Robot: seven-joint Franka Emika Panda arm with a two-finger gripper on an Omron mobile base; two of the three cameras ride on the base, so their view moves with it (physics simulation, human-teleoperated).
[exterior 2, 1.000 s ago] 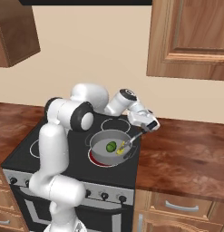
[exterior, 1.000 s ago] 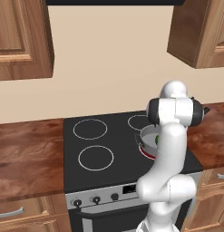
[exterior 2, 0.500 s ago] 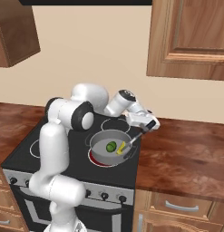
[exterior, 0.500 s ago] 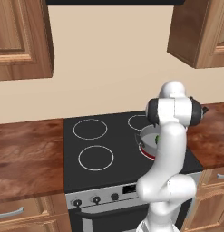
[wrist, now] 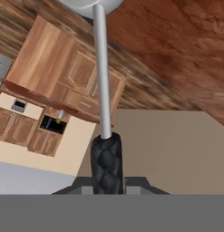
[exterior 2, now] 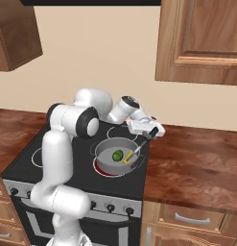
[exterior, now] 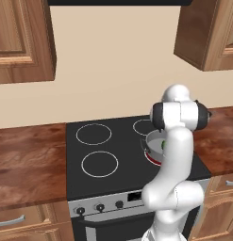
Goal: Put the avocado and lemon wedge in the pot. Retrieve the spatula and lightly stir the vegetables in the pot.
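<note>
The grey pot (exterior 2: 106, 164) stands on the stove's front right burner. Inside it lie the dark green avocado (exterior 2: 117, 155) and, just to its right, the yellow lemon wedge (exterior 2: 128, 156). My gripper (exterior 2: 152, 131) hovers just above the pot's right rim, shut on the black handle of the spatula (exterior 2: 143, 141). Its grey shaft slants down into the pot toward the lemon wedge. In the hand view the spatula (wrist: 101, 77) runs straight away from my gripper (wrist: 107, 182), with its pale head at the top edge. In the left base view my arm covers most of the pot (exterior: 153, 143).
The black stove top (exterior: 104, 141) has three free burner rings to the left and behind. Brown wooden counter (exterior 2: 196, 163) stretches right of the pot and left of the stove. Wall cabinets (exterior 2: 201, 38) hang above. Knobs line the stove front.
The hand with the spatula has barely shifted over the pot's right rim. The avocado and lemon wedge lie where they were.
</note>
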